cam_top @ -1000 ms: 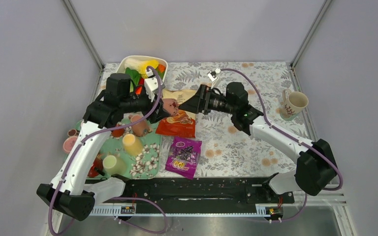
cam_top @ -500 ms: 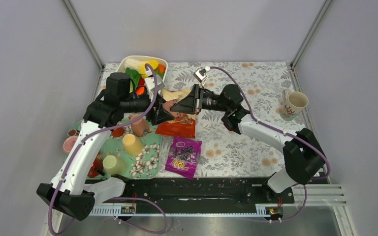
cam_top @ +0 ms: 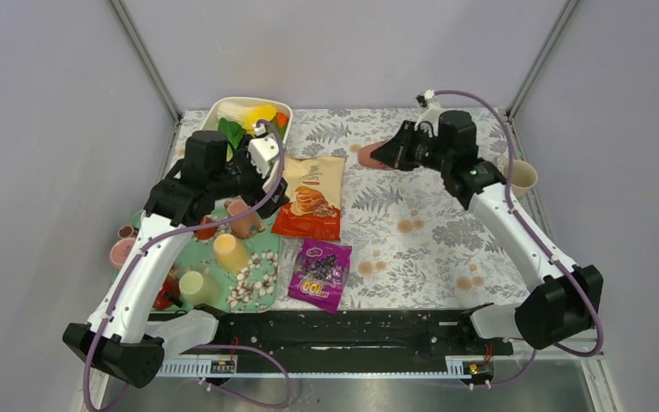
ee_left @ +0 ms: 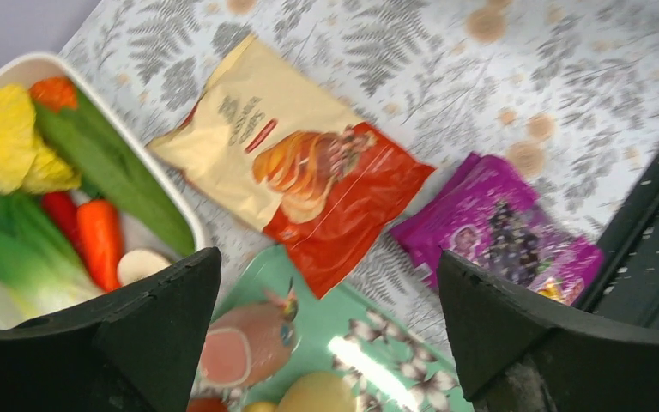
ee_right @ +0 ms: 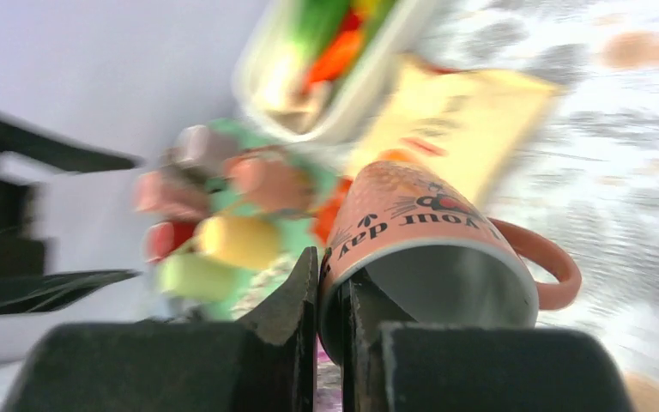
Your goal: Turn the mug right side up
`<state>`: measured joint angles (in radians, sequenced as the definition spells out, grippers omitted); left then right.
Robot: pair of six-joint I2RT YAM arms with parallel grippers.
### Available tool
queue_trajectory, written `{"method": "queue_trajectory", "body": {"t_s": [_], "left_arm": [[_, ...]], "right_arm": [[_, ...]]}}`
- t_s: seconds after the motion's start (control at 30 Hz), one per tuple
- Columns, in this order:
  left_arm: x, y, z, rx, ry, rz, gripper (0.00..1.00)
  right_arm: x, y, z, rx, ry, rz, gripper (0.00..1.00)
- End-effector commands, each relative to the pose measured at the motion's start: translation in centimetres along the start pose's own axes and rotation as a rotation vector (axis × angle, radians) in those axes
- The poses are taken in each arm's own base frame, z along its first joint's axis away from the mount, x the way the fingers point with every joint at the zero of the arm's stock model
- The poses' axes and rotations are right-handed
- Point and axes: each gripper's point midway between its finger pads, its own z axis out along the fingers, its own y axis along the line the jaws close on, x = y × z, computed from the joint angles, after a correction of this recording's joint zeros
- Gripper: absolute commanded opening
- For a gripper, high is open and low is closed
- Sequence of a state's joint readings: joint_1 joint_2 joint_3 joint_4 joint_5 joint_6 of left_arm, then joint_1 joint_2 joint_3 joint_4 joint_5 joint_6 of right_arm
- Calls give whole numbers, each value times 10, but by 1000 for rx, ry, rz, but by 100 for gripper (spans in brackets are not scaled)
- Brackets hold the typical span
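Here, clamped shut on the salmon mug (ee_right: 425,215): the right gripper (ee_right: 333,287), one finger inside the mouth and one outside, pinching the wall at the rim. Held tipped on its side, mouth toward the wrist camera, handle (ee_right: 558,270) sticking out sideways. Placed close to the far edge of the worktop (cam_top: 412,249), right of the middle; held well clear of the cloth. Over the green tray (cam_top: 262,283) by the left edge, jaws spread wide and holding nothing: the left gripper (ee_left: 326,275). Probably ceramic, so rigid, weighty for a thin rim pinch, glazed and slippery, breakable if dropped. Best gripped across the wall as now, then swung base-down and lowered gently before releasing.
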<state>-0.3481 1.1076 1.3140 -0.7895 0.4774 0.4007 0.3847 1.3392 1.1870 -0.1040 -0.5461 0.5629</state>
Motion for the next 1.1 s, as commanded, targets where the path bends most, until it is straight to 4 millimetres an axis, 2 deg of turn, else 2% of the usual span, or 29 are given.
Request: {"method": "queue_trajectory", "body": {"t_s": [0.0,0.1,0.2,0.3,0.4,0.57,0.73,0.87,0.93,1.07], "left_arm": [[35,27,-6,-154,142,41,99],[64,33,-3,-180,244,48,99],[92,38,0,-207,339,54,99],[115,41,1,-220,414,72,99],[133,43,1,-220,474,106,99],[155,46,3,-200,555,163,99],[174,56,5,-213,651,201,91],[188,66,8,-226,724,233,90],[191,71,12,-235,743,246,90],[187,75,20,-244,725,223,90]], "right_arm": [[-24,-110,-58,580,94,-296,0],[-32,-174,-82,833,214,-311,0],[-34,-227,-91,954,295,-268,0],[-29,-269,-99,1041,343,-217,0],[-19,-295,-99,1058,395,-168,0],[-5,-322,-105,1115,463,-146,0],[6,-334,-109,1104,487,-99,0],[11,-338,-110,1108,504,-90,13],[12,-339,-110,1111,507,-89,16],[13,-339,-110,1107,510,-87,21]]}}
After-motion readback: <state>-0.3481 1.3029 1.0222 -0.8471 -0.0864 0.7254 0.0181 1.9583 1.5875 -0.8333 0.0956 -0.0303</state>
